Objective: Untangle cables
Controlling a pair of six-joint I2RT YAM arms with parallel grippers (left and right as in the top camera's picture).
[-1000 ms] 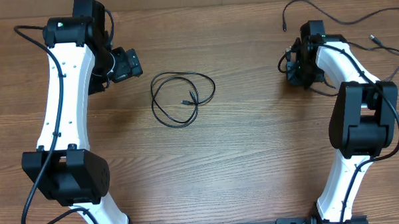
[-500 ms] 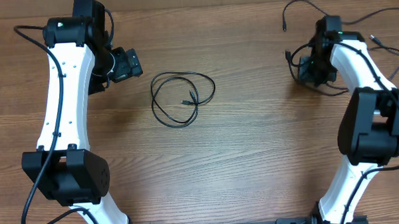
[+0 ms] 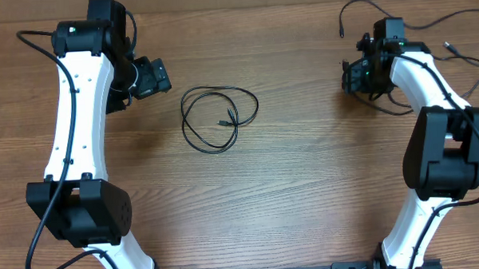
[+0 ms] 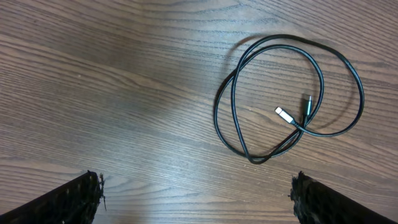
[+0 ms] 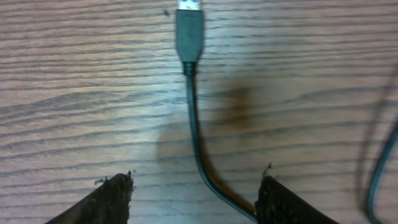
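Observation:
One cable lies as a loose black coil (image 3: 220,118) on the table's middle left, and in the left wrist view the coil (image 4: 289,99) shows a silver-tipped plug (image 4: 283,114) inside it. My left gripper (image 3: 164,78) hovers to the coil's left, open and empty (image 4: 196,196). At the far right, my right gripper (image 3: 348,73) is open (image 5: 196,190). A cable with a dark plug (image 5: 189,31) runs down between its jaws, close against the right fingertip (image 5: 277,199). Other cable strands (image 3: 361,2) lie at the back right.
Another thin strand (image 3: 459,53) trails toward the right edge beside the right arm (image 3: 429,80), and a strand (image 5: 379,174) shows at the right edge of the right wrist view. The left arm (image 3: 82,100) stands along the left side.
The right gripper's jaws have spread from shut to open around the cable. Its wrist swung a little right, then back left. The left arm and the coil have not moved.

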